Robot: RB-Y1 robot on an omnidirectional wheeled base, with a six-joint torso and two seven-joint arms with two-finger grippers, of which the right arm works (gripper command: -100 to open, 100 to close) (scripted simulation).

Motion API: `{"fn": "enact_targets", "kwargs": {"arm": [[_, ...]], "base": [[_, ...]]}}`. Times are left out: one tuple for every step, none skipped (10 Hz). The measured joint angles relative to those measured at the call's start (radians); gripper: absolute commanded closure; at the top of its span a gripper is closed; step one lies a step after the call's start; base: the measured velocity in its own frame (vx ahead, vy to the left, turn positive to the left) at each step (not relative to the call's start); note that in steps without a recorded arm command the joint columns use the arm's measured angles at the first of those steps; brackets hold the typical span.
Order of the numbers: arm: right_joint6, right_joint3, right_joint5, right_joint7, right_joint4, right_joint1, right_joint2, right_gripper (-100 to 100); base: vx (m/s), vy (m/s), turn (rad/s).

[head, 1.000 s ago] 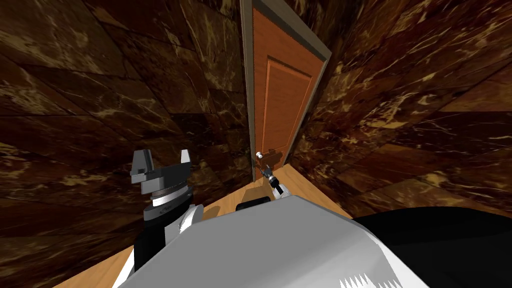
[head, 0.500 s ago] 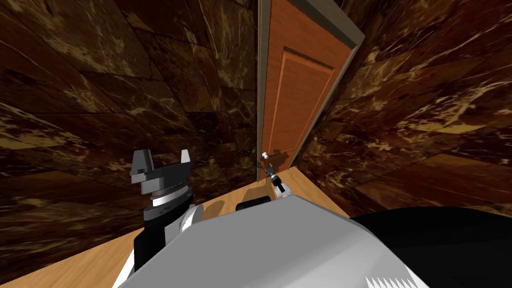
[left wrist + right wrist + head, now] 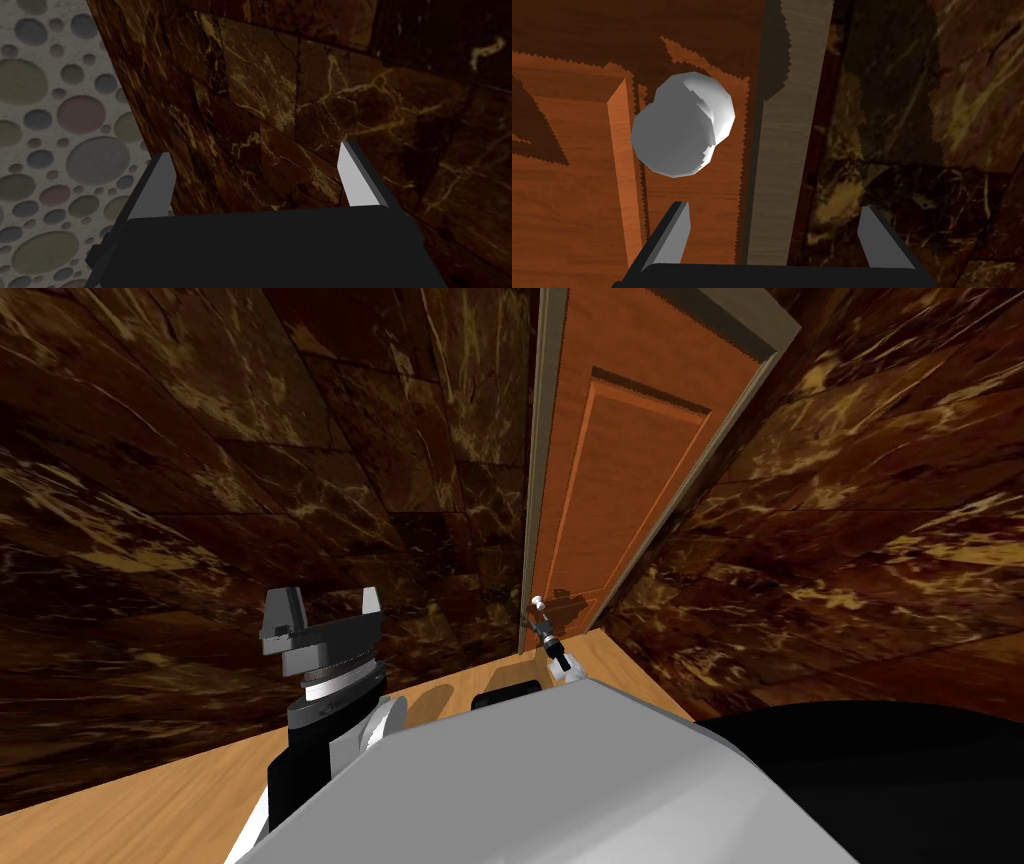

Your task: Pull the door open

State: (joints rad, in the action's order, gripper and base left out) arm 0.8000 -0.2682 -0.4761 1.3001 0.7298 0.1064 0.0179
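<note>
- Door (image 3: pixel 620 478) (image 3: pixel 572 210): an orange-brown wooden one with a raised panel. It is set in a grey-brown frame (image 3: pixel 745 316) (image 3: pixel 784 150) at the far end of a narrow passage, ahead of me and slightly to the right in the head view.
- Dark brown marbled walls (image 3: pixel 200 488) close the passage on both sides. A light wooden floor (image 3: pixel 150 808) runs up to the foot of the door.
- A pale grey round knob (image 3: pixel 538 602) (image 3: pixel 682 125) sits on the door face, near the edge that meets the frame.
- The right claw (image 3: pixel 544 628) (image 3: pixel 775 207) is stretched out low in front of the door, just short of the knob.
- It is released: its two fingers (image 3: pixel 674 235) stand wide apart with nothing clasped between them.
- In the right wrist view the knob lies beyond the fingertips, nearest the finger on the door-panel side and apart from it. The gap between the fingers faces the door's edge and the frame, not the knob.
- A jagged shadow falls across the door around the knob.
- The left claw (image 3: pixel 327 606) (image 3: pixel 254 152) is raised at my left side, well away from the door. It is also released, its fingers spread and holding nothing.
</note>
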Motion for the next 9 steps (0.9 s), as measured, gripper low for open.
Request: {"fn": "enact_targets", "kwargs": {"arm": [[0.007,-0.022,0.005,0.009,-0.023,0.014,-0.002,-100],[0.007,-0.04,0.007,0.012,-0.027,0.019,-0.005,-100],[0.007,-0.057,0.009,0.015,-0.032,0.023,-0.01,-100],[0.008,-0.074,0.011,0.019,-0.036,0.027,-0.015,-100],[0.008,-0.09,0.013,0.024,-0.043,0.032,-0.022,-100],[0.01,-0.095,0.013,0.027,-0.046,0.033,-0.028,-100],[0.007,-0.109,0.014,0.029,-0.05,0.033,-0.039,-100],[0.006,-0.123,0.015,0.032,-0.06,0.035,-0.05,-100],[0.003,-0.136,0.016,0.035,-0.065,0.035,-0.063,-100]], "base": [[0.073,-0.046,0.167],[0.08,-0.072,0.1],[0.086,-0.084,0.109],[0.077,-0.093,0.14],[0.034,-0.063,0.073],[0.027,-0.081,0.101],[0.03,-0.116,0.122],[0.042,-0.136,0.104],[0.031,-0.166,0.073]]}}
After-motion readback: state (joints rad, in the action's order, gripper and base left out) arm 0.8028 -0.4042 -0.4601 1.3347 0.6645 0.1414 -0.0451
